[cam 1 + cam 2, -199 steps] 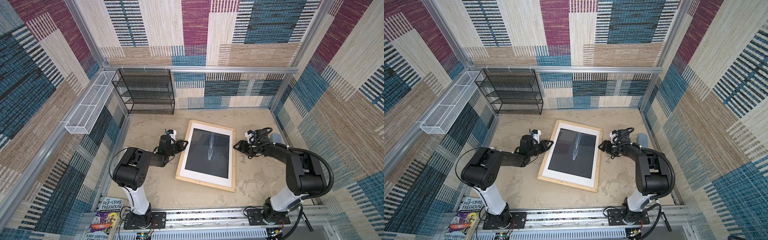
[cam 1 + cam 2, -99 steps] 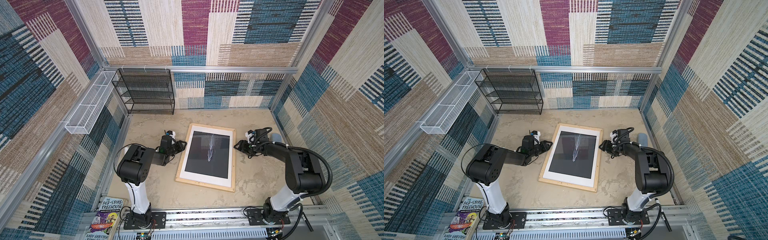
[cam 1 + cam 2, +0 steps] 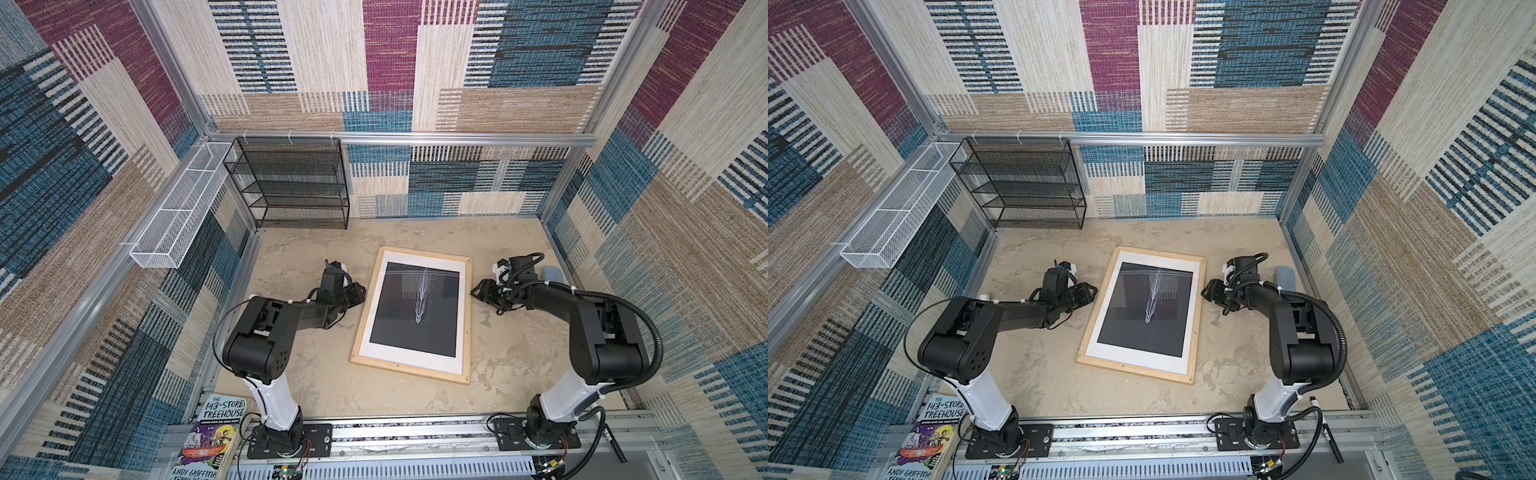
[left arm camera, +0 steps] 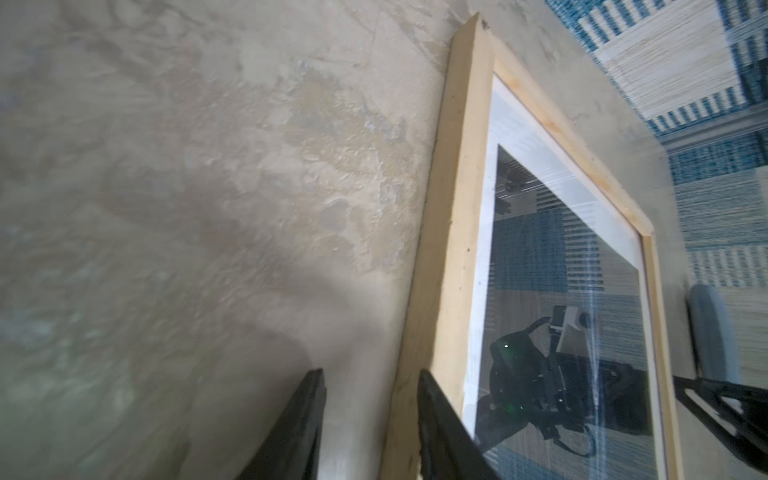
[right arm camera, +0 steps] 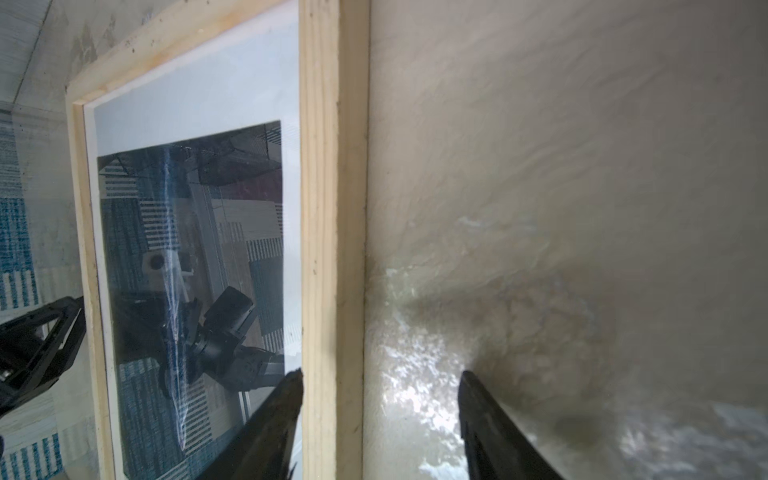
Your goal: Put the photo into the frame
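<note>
2 released grippers flank the frame (image 3: 409, 370): left gripper (image 3: 358, 292) at 9 o'clock, right gripper (image 3: 477, 292) at 3 o'clock; photo (image 3: 415, 316) looks seated. Withdraw level, without nudging it.

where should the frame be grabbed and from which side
Probably a long side rail of the frame, straddled from above: it lies flat, so only the thin rails offer an edge, not the glazed photo.

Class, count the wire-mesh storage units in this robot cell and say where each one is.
2. The black shelf rack stands against the back wall, near the left corner. The long white basket hangs along the left wall. No others show.
</note>
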{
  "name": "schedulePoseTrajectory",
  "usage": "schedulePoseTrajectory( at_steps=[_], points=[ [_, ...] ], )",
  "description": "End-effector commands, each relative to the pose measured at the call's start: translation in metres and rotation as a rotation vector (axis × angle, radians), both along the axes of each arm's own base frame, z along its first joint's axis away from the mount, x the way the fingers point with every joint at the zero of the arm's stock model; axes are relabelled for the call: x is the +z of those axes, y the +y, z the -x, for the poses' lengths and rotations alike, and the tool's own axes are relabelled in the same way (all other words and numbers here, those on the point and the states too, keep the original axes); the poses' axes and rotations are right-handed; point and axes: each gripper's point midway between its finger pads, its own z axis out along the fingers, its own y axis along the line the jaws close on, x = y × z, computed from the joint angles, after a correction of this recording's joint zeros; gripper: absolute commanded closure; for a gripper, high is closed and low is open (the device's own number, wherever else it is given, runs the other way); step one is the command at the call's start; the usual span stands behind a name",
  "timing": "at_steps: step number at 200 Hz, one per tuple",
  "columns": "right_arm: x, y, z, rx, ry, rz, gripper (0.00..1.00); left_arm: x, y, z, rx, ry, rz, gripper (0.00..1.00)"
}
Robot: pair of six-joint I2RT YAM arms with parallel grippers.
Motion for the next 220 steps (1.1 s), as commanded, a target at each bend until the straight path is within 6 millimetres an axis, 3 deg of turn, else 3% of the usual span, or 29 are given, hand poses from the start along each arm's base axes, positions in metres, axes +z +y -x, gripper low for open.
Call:
schedulePoseTrajectory(
  at_steps=[1,37,79,131,220],
  points=[
    [0.005,-0.014,-0.015,-0.048,-0.038,0.073,0.41,-0.015,0.03,0.03,0.046,0.118,-0.166,0.63],
    [0.005,-0.021,-0.026,-0.049,-0.041,0.123,0.58,-0.011,0.051,0.06,0.066,0.196,-0.274,0.68],
    [0.005,-0.023,-0.036,-0.045,-0.049,0.136,0.78,-0.017,0.048,0.098,0.048,0.299,-0.259,0.77],
    [0.004,-0.022,-0.056,-0.032,-0.057,0.133,0.8,-0.025,0.044,0.13,0.0,0.369,-0.33,0.85],
    [-0.01,-0.005,-0.09,0.008,-0.056,0.082,0.82,-0.03,0.015,0.152,-0.084,0.406,-0.365,0.91]
  ],
)
